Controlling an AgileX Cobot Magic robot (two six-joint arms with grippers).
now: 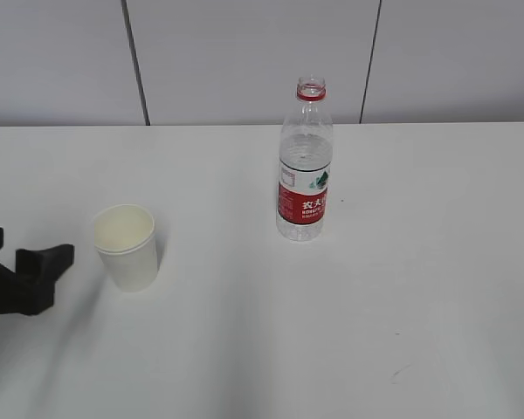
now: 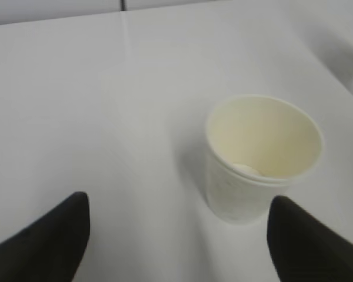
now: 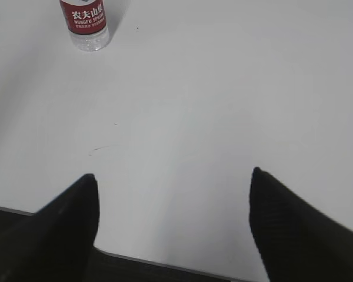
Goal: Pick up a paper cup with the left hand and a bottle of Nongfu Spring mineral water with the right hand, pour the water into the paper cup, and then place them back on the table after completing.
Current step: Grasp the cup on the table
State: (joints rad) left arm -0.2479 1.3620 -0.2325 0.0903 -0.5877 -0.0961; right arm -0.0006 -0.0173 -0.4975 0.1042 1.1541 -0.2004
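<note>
1. The exterior view alone shows both task things at once: the paper cup [image 1: 126, 247] stands upright at the left-centre of the frame on the white counter [image 1: 402, 305], and the water bottle [image 1: 304, 161] stands upright right of centre, uncapped, with a red neck ring and a red label.
2. In that same view the left hand [image 1: 35, 275] shows only as a black shape at the left edge, just beside the cup but apart from it; the right hand does not appear there at all.
3. The left wrist view looks down into the cup [image 2: 262, 155], which sits right of the frame's centre, its inside pale and dry-looking. The left hand's [image 2: 179, 235] fingers [image 2: 53, 241] stand wide apart in the lower corners, with the cup above and between them, nearer the right-hand one, and not touched.
4. The right wrist view shows the bottle [image 3: 85, 23] in the upper left of the frame, well apart from the right hand [image 3: 173, 220], whose fingers [image 3: 294, 229] are spread wide at the bottom, holding nothing.
5. Cut off or unclear: the right wrist view crops the bottle above its label; the left wrist view catches only a blurred sliver of bottle at its right edge; the water level is hard to read through the clear plastic.
</note>
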